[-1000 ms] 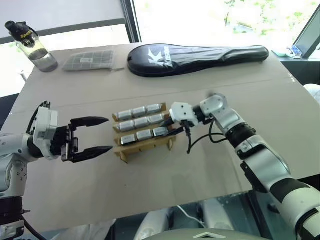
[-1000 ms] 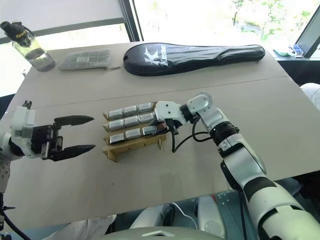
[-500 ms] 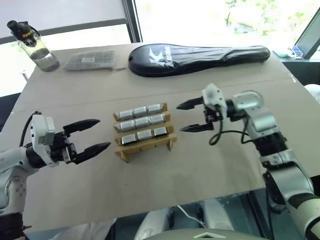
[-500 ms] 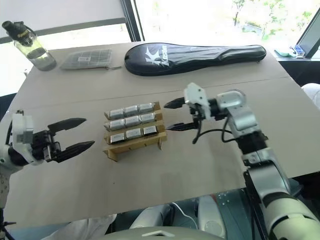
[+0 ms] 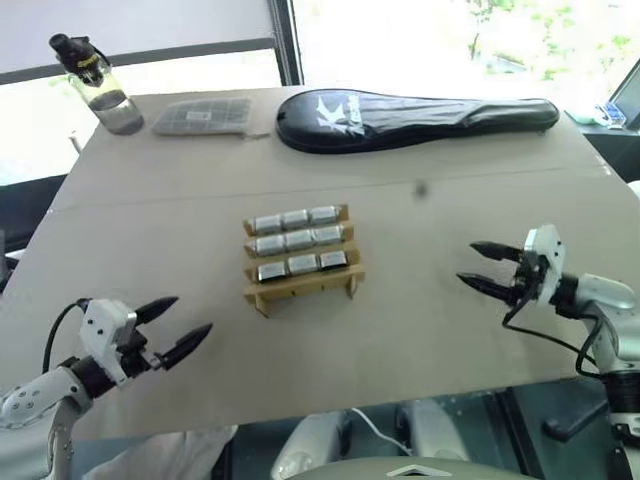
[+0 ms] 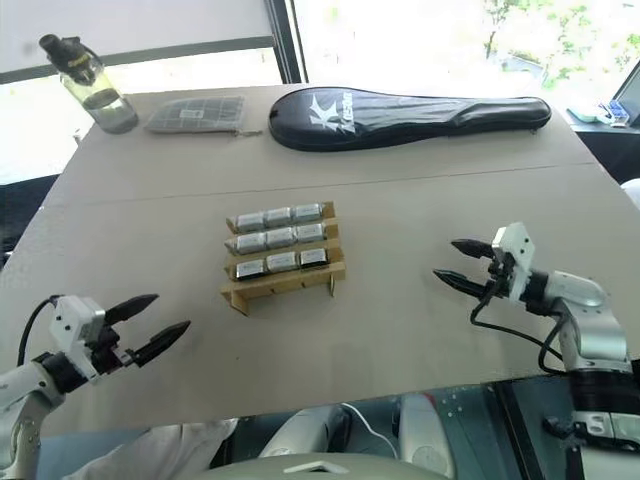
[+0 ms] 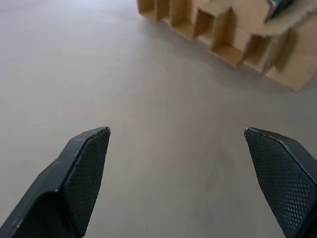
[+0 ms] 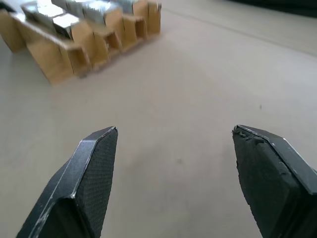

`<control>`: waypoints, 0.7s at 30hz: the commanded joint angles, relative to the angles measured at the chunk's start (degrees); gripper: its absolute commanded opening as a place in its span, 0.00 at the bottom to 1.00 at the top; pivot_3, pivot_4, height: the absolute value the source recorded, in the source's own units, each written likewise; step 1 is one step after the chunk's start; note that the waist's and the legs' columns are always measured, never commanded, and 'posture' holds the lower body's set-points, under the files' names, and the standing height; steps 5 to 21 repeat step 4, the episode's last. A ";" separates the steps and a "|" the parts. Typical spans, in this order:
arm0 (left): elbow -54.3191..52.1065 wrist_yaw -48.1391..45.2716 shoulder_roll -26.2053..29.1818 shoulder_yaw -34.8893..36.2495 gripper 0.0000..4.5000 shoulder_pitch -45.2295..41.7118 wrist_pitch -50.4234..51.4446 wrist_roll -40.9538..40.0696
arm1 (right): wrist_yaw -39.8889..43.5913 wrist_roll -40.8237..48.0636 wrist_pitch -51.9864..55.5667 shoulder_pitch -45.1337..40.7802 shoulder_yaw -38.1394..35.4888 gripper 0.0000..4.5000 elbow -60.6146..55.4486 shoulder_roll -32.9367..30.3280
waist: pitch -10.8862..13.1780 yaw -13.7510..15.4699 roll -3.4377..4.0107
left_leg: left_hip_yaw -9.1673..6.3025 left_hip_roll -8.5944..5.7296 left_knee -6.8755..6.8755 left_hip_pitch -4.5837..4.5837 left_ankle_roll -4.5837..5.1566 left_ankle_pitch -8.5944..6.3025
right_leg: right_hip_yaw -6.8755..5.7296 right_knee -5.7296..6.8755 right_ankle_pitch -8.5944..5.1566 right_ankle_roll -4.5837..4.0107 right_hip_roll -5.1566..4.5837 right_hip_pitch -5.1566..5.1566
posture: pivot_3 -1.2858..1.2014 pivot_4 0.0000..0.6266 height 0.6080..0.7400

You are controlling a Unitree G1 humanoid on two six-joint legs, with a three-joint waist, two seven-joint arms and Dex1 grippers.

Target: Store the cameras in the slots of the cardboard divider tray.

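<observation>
The cardboard divider tray (image 5: 300, 290) stands at the middle of the table. Several silver-grey cameras (image 5: 298, 240) lie in its three rows, side by side; the front edge nearest me shows bare cardboard. My left gripper (image 5: 190, 315) hovers open and empty near the table's front left, well apart from the tray. Off to the right my right gripper (image 5: 466, 261) is open and empty, its fingers pointing toward the tray across bare tabletop. The left wrist view shows the tray's (image 7: 233, 34) side slots beyond my left gripper (image 7: 176, 130). The right wrist view shows the cameras (image 8: 59, 17) beyond my right gripper (image 8: 174, 130).
A long black racket case (image 5: 420, 105) lies along the far edge. A flat grey gridded pad (image 5: 205, 115) and a clear water bottle (image 5: 95, 85) sit at the far left. The table's front edge runs just below both grippers.
My right gripper drew back from the tray's right end, swung far right and opened. My left gripper sank and pulled back toward the front left. The whole view also shifted.
</observation>
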 commanded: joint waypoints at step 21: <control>-5.06 3.93 -0.34 -1.49 1.00 -0.55 2.04 -0.21 | -1.74 0.69 -2.57 -0.52 -1.31 0.81 0.60 -0.86 | 0.00 0.03 0.00 | 0.04 0.00 -0.01 0.02 0.00 0.00 | 0.05 -0.02 0.00 0.00 0.00 0.08 | 0.52 0.24 1.00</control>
